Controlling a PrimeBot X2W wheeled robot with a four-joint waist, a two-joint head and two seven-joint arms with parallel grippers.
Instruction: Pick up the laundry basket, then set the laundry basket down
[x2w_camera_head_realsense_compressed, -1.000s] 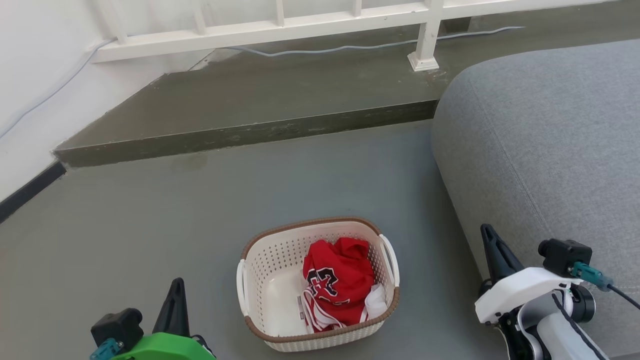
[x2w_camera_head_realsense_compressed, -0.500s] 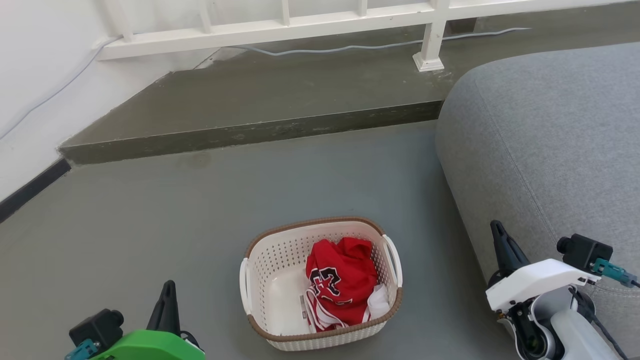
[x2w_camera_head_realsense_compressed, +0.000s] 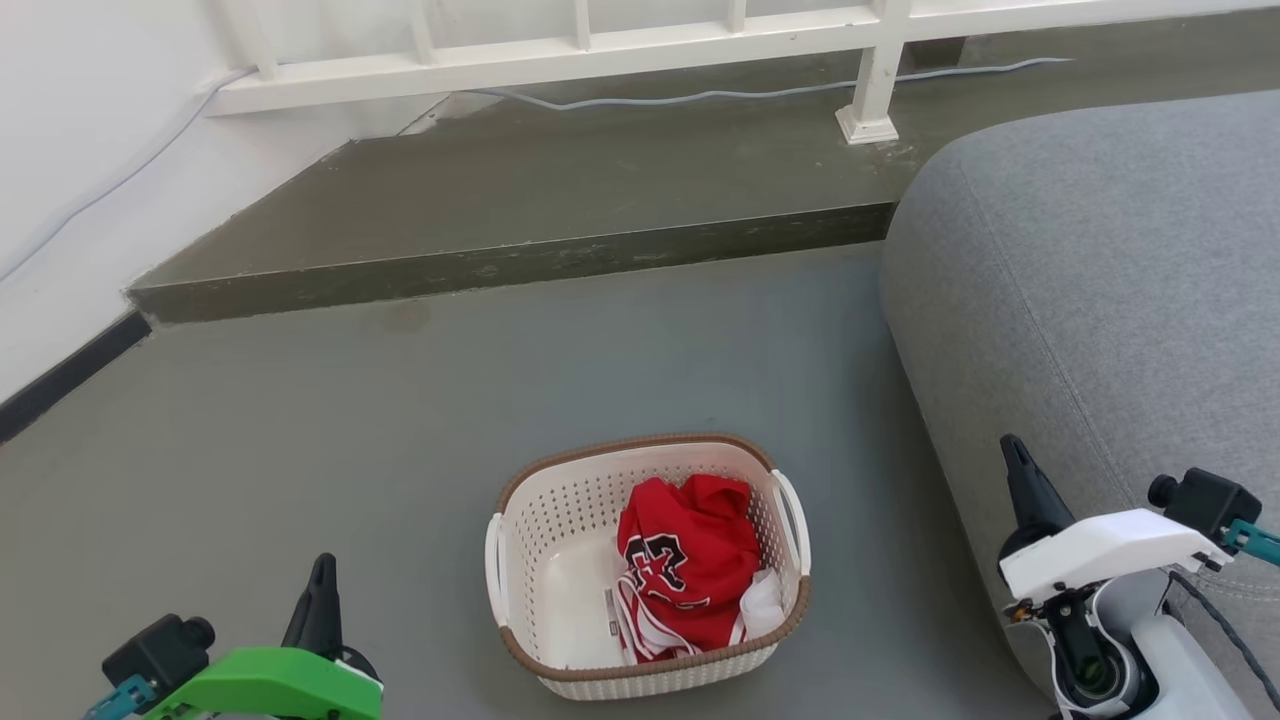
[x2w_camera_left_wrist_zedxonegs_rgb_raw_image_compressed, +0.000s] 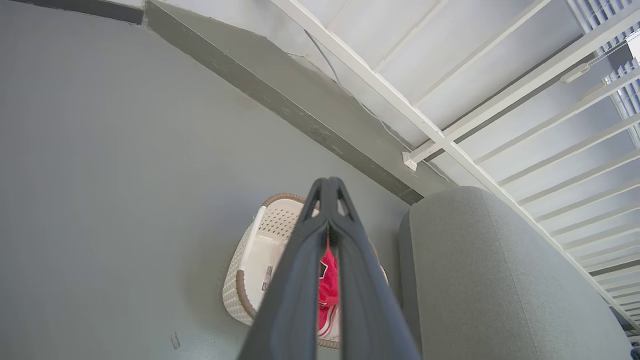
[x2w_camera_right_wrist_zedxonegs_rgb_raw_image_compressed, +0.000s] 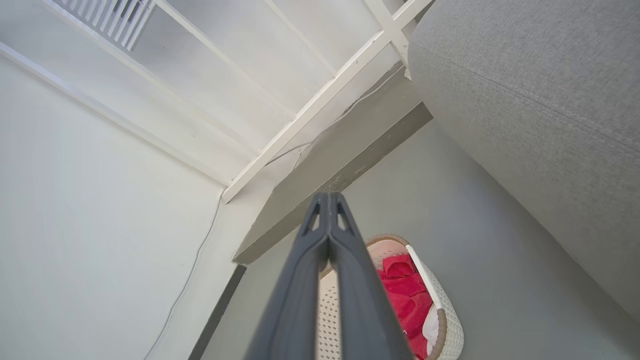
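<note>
- Sitting on the floor (x2w_camera_head_realsense_compressed: 300, 420) between both arms, the laundry basket (x2w_camera_head_realsense_compressed: 560, 520) holds a red jersey (x2w_camera_head_realsense_compressed: 685, 560); left gripper (x2w_camera_head_realsense_compressed: 322, 565) and right gripper (x2w_camera_head_realsense_compressed: 1012, 450) hang clear.
- Left wrist view: its fingers (x2w_camera_left_wrist_zedxonegs_rgb_raw_image_compressed: 295, 290) pressed together, basket beyond them.
- Right wrist view: fingers (x2w_camera_right_wrist_zedxonegs_rgb_raw_image_compressed: 295, 300) likewise touching, basket near the sofa (x2w_camera_right_wrist_zedxonegs_rgb_raw_image_compressed: 525, 100).

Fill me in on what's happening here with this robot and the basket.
A two-armed robot is set to pick up the laundry basket, which sits on the grey floor beside a grey sofa, with a red jersey inside. The left claw and right claw hang off to either side of it, both shut, empty and clear of the handles. Nothing is lifted yet.
</note>
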